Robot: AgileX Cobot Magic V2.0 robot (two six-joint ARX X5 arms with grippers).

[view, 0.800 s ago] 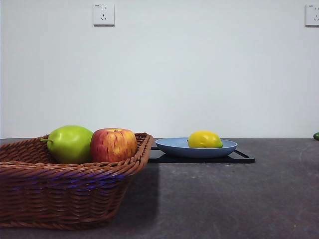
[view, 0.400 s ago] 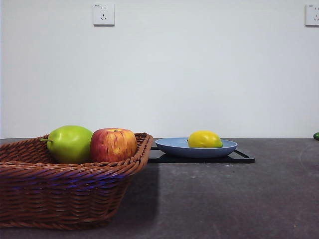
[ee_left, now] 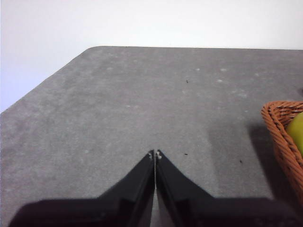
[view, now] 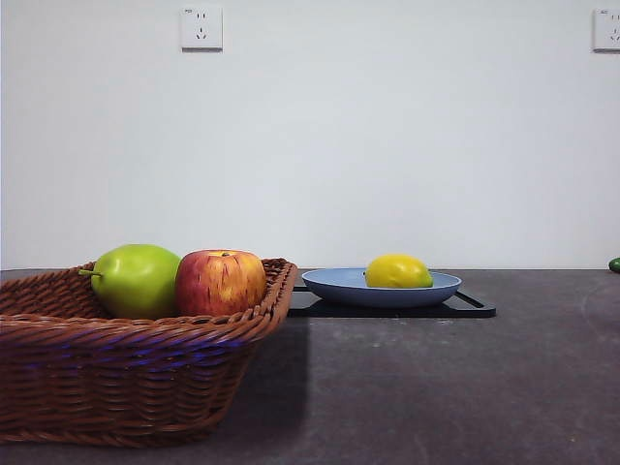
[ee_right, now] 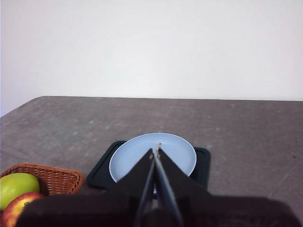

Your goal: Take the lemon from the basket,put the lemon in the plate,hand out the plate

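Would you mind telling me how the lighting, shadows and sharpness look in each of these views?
Front view: even, soft light; the basket casts a dark shadow on the table toward the plate; the lemon is sharp, without glare. Left wrist view: mildly soft, with a shadow beside the basket rim. Right wrist view: the shut right gripper hides part of the plate; the wall is bright and featureless.

Front cam cuts the basket (view: 136, 373) off at the left edge, and its rim hides the bottoms of the green fruit (view: 137, 280) and apple (view: 221, 282). A green thing (view: 614, 264) at the right edge is too cropped to identify. In the right wrist view, the jaws cover the lemon completely.
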